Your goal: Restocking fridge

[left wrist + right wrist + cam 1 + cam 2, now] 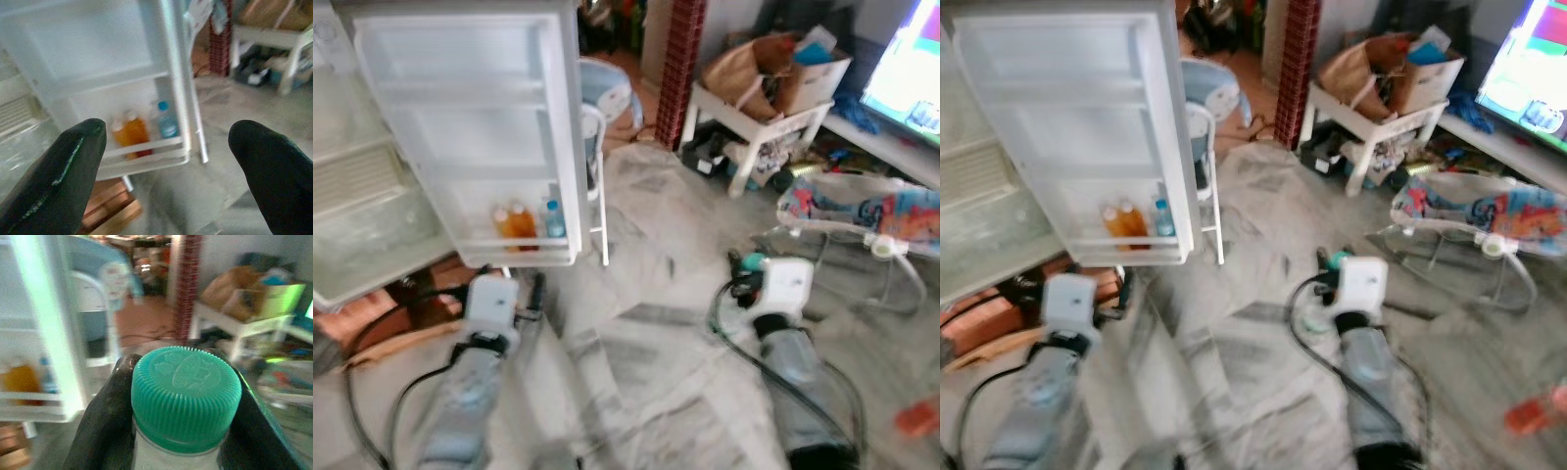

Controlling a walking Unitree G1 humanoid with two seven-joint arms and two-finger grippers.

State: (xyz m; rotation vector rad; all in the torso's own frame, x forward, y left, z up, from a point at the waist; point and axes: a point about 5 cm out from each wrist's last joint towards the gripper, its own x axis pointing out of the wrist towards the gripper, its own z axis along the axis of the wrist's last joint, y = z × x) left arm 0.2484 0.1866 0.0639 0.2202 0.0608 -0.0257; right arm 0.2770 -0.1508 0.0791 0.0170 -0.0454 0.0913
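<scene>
Left eye view: the fridge (352, 186) stands open at the robot's left, its white door (475, 127) swung out toward the room, above a grey marbled floor (646, 333). Across the room, to the right, a white table (759, 122) carries a brown paper bag (739, 69) and a cardboard box (813, 73), and nearer the robot a colourful baby bouncer (862, 211) rests on the floor. The door's bottom shelf holds two orange bottles (512, 225) side by side and, just beside them, a small bottle with a blue cap (554, 219); the upper door shelves look bare. The left gripper (168, 166) is low in front of the door, its two black fingers (58, 181) spread wide with nothing between them, pointing at the bottom shelf. The right gripper (181, 401) is out over the floor, well apart from the fridge, its fingers pressed against both sides of a white bottle with a ribbed green cap (186, 394), seen end-on in the right wrist view.
</scene>
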